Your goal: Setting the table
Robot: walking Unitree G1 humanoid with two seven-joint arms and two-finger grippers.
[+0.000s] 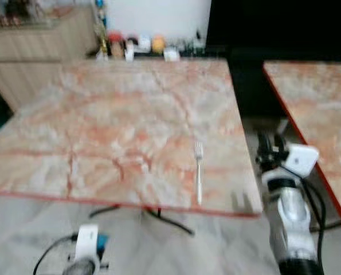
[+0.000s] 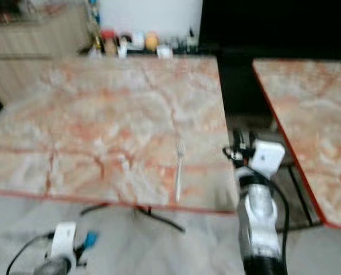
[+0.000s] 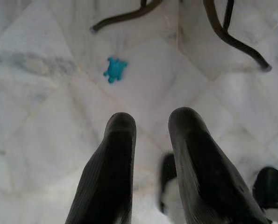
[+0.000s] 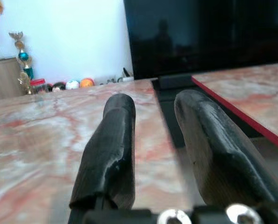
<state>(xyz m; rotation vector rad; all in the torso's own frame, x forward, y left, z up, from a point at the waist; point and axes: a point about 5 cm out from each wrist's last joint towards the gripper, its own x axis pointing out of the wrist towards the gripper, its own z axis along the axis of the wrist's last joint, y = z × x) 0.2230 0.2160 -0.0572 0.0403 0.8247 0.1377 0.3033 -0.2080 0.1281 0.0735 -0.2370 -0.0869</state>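
Note:
A silver fork (image 1: 199,172) lies on the pink-veined marble table (image 1: 118,126), near its front right corner, tines pointing to the far side. My right gripper (image 1: 271,143) is raised just off the table's right edge, a little right of the fork. In the right wrist view the right gripper (image 4: 153,105) is open and holds nothing, looking level across the tabletop. My left gripper (image 3: 150,121) hangs low in front of the table, pointing down at the white floor, open and holding nothing.
A second marble table (image 1: 319,109) with a red edge stands to the right across a narrow gap. Small jars and ornaments (image 1: 138,46) line the far edge. A wooden cabinet (image 1: 32,40) stands back left. Black table legs (image 1: 170,220) and a blue turtle-shaped object are on the floor.

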